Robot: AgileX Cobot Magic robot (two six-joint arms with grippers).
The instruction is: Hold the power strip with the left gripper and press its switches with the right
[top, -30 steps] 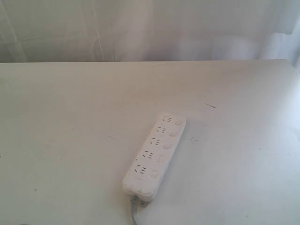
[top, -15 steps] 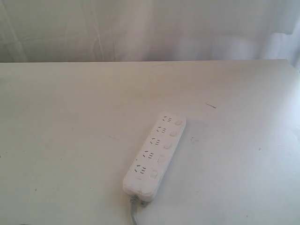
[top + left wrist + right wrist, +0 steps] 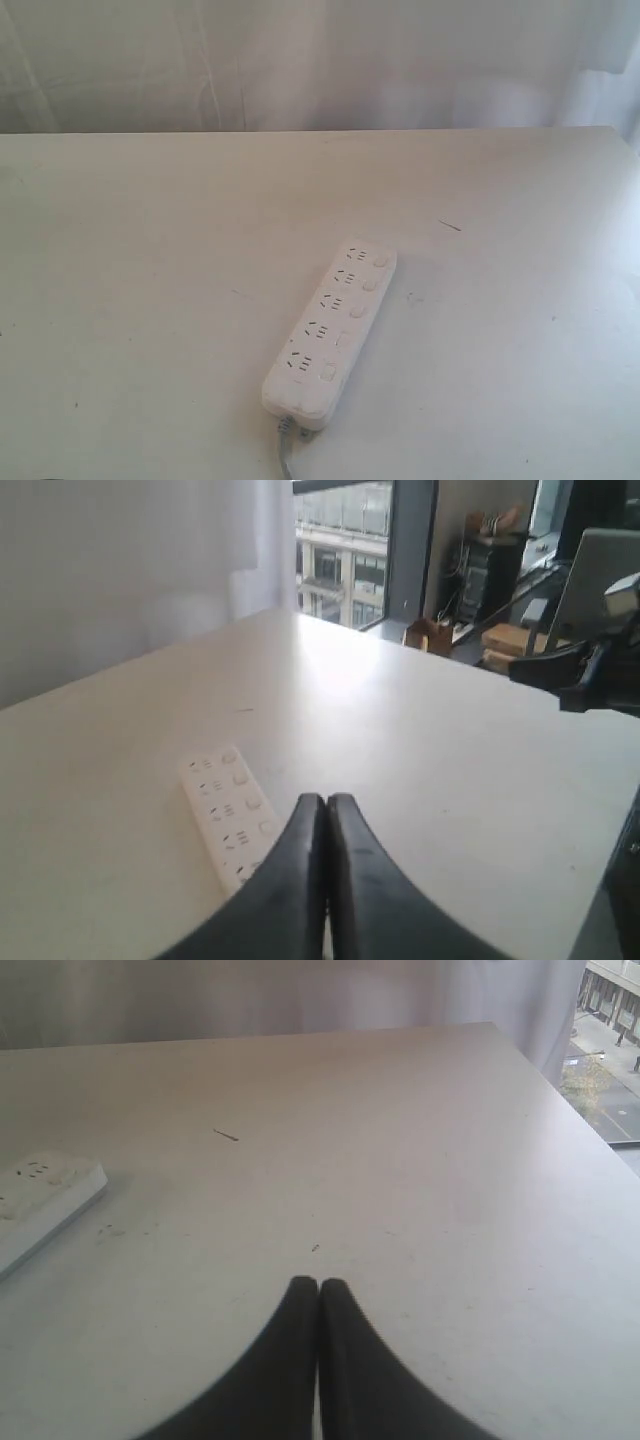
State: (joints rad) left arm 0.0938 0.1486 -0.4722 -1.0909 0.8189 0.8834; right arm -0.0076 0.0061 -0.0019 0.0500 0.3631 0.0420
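Exterior view: power strip [image 3: 330, 335] flat on white table [image 3: 150, 300], curtain [image 3: 300, 60] behind.

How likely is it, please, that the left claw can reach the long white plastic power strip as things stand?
Probably yes: the shut left claw faces the power strip, with only bare white table between them.

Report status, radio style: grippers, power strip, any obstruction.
Left gripper shut, empty. Right gripper shut, empty. Power strip flat on table, untouched. Nothing blocking it.
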